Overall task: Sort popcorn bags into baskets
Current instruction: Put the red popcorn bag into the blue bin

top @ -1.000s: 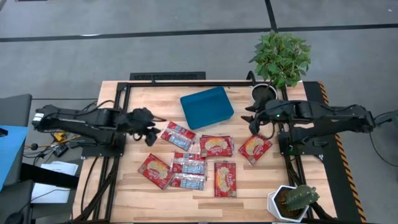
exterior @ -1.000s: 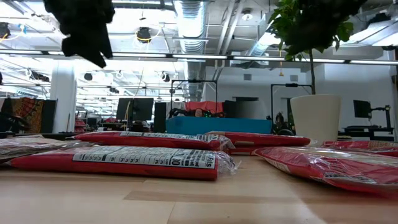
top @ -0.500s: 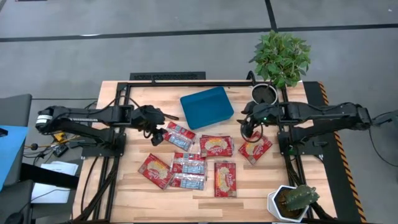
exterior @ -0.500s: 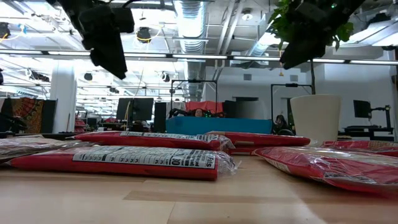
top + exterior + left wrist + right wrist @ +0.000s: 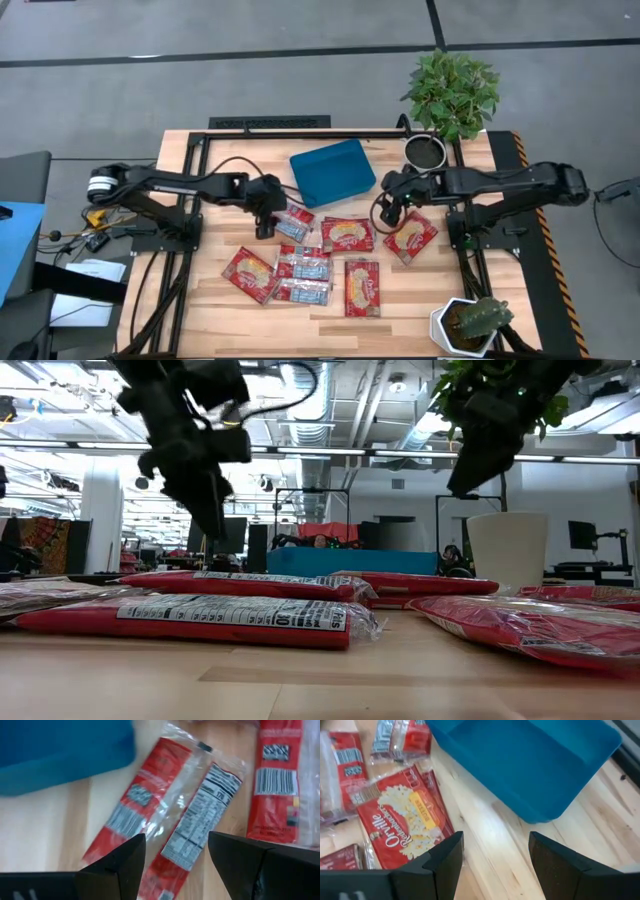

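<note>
High view lays out the whole table (image 5: 200, 300): 8 popcorn bags (image 5: 325, 262) lie flat in a loose cluster on the wood, and the teal basket (image 5: 332, 171) sits just behind them with nothing in it. At the cluster's left end the left gripper (image 5: 263, 222) hangs over the bag (image 5: 291, 222) nearest the basket. Left wrist view adds what the overhead cannot: its fingers (image 5: 117, 865) stand apart, released, straddling that silvery-middled bag (image 5: 165, 817) without gripping it, with the basket's blue wall (image 5: 60, 755) close by.

Right of the basket, the right gripper (image 5: 388, 210) hovers between 2 red bags. Right wrist view shows its fingers (image 5: 432, 865) spread and holding nothing, above bare wood between a red bag (image 5: 402, 825) and the basket's rim (image 5: 540, 812). Low view shows both grippers (image 5: 215, 510) (image 5: 470, 475) well above the bags.

Bare wood runs along the table's left side and near edge; 2 potted plants (image 5: 450, 95) (image 5: 470, 322) crowd the right side.
</note>
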Robot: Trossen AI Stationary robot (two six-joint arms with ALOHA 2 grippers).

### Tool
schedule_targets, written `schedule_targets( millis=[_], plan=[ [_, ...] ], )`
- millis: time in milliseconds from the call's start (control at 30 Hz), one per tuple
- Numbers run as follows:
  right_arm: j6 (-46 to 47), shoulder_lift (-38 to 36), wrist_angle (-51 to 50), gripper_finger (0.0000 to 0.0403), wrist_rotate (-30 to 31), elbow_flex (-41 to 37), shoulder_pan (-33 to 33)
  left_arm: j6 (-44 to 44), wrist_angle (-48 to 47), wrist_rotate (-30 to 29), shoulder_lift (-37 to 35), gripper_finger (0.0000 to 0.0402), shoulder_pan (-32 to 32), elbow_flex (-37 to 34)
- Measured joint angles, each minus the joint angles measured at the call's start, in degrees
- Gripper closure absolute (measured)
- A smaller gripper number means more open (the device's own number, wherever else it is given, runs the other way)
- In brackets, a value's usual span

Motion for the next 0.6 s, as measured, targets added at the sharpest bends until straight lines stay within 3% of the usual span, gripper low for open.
schedule_targets(
  millis=[233,400,500,600],
  plan=[
    [0.0,3.61,0.01,0.0153,-0.06,0.0,0.0,8.1,3.75,0.02,9.35,0.0197,1.17,0.0],
    [0.02,5.96,0.01,0.0153,-0.43,0.0,0.0,9.11,6.53,0.78,16.09,0.0199,1.11,0.25],
    [0.07,7.07,0.02,0.0153,-2.21,0.0,0.12,7.67,5.93,2.85,18.64,0.0231,1.11,0.73],
    [0.04,7.81,0.04,0.0153,-2.88,0.0,0.66,6.77,5.82,3.28,19.32,0.0301,0.86,0.83]
  ],
)
